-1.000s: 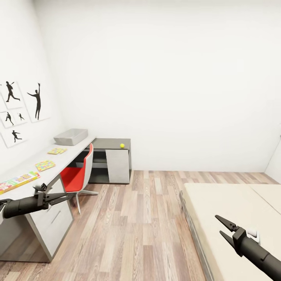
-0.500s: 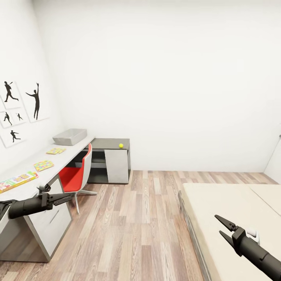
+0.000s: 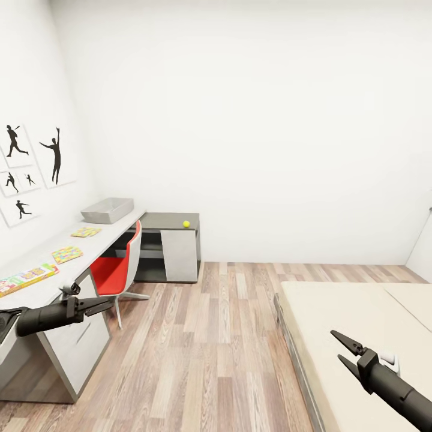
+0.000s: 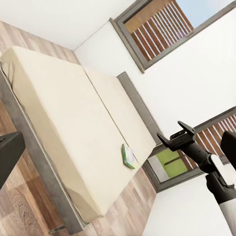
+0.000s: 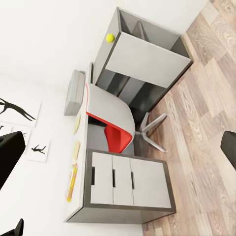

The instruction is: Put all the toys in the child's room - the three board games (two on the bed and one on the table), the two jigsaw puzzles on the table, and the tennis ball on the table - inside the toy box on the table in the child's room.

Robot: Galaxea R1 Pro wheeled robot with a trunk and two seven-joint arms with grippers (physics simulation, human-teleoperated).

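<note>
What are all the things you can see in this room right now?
toy box: one, light grey, far end of the table.
jigsaw puzzles: two, multicolour, flat on the table nearer than the toy box.
board game: one, colourful, near end of the table.
board game on bed: at least one, green-edged, by the mattress edge.
tennis ball: one, yellow-green, on the dark corner section.
table: one, pale grey top, white drawers.
chair: one, red and white, tucked at the table.
bed: one, cream.
wall prints: several, black silhouettes.
left gripper: open, empty.
right gripper: open, empty.
</note>
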